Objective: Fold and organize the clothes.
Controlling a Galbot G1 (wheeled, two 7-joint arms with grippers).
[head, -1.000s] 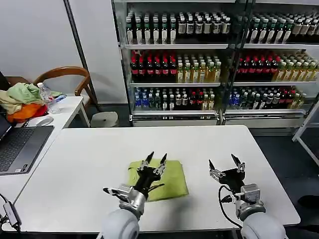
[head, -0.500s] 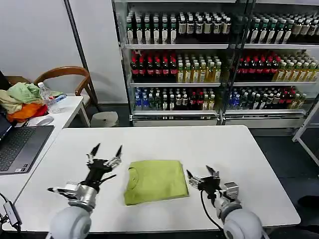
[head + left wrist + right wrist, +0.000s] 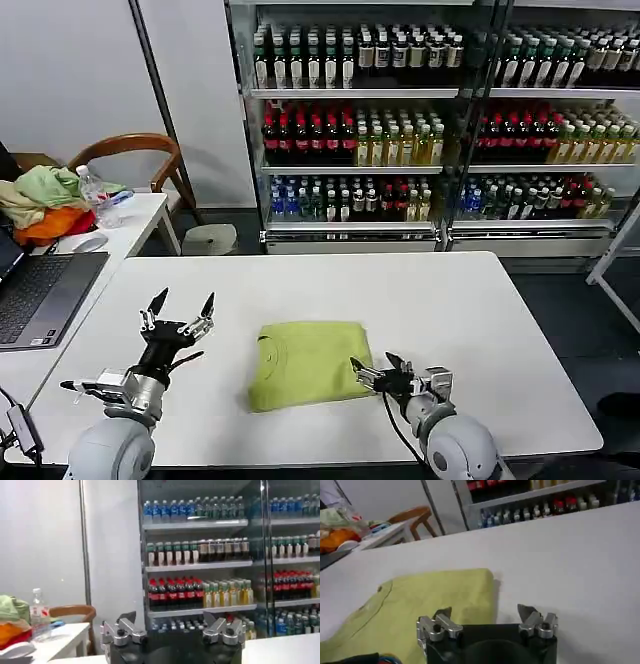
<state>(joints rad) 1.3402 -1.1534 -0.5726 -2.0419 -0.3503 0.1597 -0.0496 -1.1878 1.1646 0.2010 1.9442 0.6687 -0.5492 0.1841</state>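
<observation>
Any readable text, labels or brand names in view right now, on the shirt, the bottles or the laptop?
None can be read.
T-shirt: no legible print on the folded cloth.
Bottles on the shelves: labels too small to read.
Laptop: keys and markings too small to read.
Water bottle on the side table: label blurred.

place: shop-like lab | evidence: stocked drink coolers (image 3: 430, 120), white table (image 3: 450, 300), laptop (image 3: 40, 295)
</observation>
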